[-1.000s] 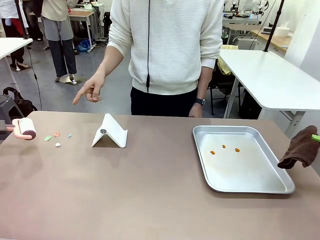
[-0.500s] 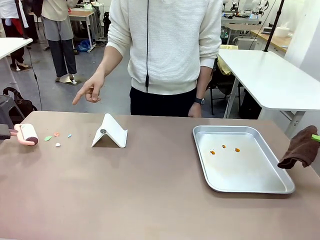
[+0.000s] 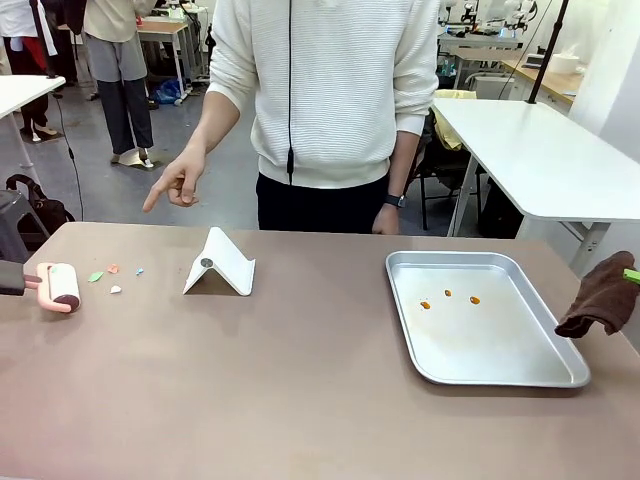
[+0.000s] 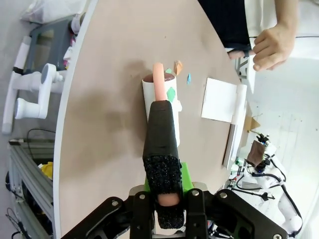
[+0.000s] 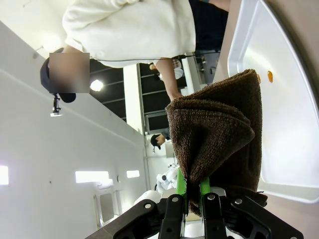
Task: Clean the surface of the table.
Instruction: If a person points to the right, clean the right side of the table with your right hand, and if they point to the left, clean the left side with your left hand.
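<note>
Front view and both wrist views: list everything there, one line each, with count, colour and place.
table: one, brown-taupe, spans the foreground
lint roller: one, pink handle and white roll, at the table's left edge
small scraps: four, green, orange, blue and white, just right of the roller
folded stand: one, white, left of centre
metal tray: one, silver, on the table's right part
bits in tray: three, orange, near its far end
cloth: one, dark brown, hanging at the right edge
person's pointing hand: one, beyond the far edge
left gripper: shut on the roller's handle
right gripper: shut on the cloth
</note>
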Robot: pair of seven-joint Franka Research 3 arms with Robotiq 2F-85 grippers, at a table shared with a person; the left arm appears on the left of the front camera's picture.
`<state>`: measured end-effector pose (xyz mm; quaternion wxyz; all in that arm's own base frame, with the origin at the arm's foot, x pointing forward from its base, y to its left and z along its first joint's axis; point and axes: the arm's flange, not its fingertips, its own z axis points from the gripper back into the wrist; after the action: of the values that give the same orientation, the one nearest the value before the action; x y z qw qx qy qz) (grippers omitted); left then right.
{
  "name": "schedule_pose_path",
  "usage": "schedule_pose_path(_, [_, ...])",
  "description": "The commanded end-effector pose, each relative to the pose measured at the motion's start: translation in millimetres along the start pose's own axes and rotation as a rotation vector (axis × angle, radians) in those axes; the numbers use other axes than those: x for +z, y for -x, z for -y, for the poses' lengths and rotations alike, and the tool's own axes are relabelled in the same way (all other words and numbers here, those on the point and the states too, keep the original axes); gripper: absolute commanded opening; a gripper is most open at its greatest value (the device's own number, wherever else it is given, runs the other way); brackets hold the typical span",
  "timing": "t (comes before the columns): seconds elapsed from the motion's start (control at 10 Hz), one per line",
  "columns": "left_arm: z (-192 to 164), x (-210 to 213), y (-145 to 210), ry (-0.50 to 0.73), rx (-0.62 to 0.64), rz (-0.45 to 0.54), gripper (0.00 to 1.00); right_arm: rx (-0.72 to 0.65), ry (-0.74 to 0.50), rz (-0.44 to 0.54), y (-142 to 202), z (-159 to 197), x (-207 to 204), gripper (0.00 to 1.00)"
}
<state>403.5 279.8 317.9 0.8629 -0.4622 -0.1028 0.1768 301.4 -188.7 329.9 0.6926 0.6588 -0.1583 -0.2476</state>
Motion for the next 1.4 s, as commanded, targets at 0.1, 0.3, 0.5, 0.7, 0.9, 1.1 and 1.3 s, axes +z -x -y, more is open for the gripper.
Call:
schedule_pose_path(0.1, [2,-7,-1,-0.029,-0.012,-0.025,0.22,0.011,0.004,-0.011,3,-6,2,0.0])
schedule_pose_path(0.3, [3,-19,-5,-0.036,-0.002,-0.018,0.22,0.011,0.004,-0.011,3,-6,2,0.0])
schedule_pose_path(0.5, [10,-32,-4,-0.052,-0.018,-0.042,0.22,0.011,0.004,-0.011,3,-6,2,0.0])
schedule_pose_path(0.7, [24,-53,-9,-0.056,0.011,-0.018,0.22,0.011,0.004,-0.011,3,-6,2,0.0])
schedule_pose_path(0.9, [35,-76,-3,-0.084,0.022,-0.033,0.22,0.011,0.004,-0.011,3,-6,2,0.0])
schedule_pose_path(1.1, [48,-94,-3,-0.098,0.035,-0.025,0.22,0.011,0.004,-0.011,3,-6,2,0.0])
schedule_pose_path(1.3, [64,-109,-12,-0.093,0.051,-0.049,0.22,0.011,0.004,-0.011,3,-6,2,0.0])
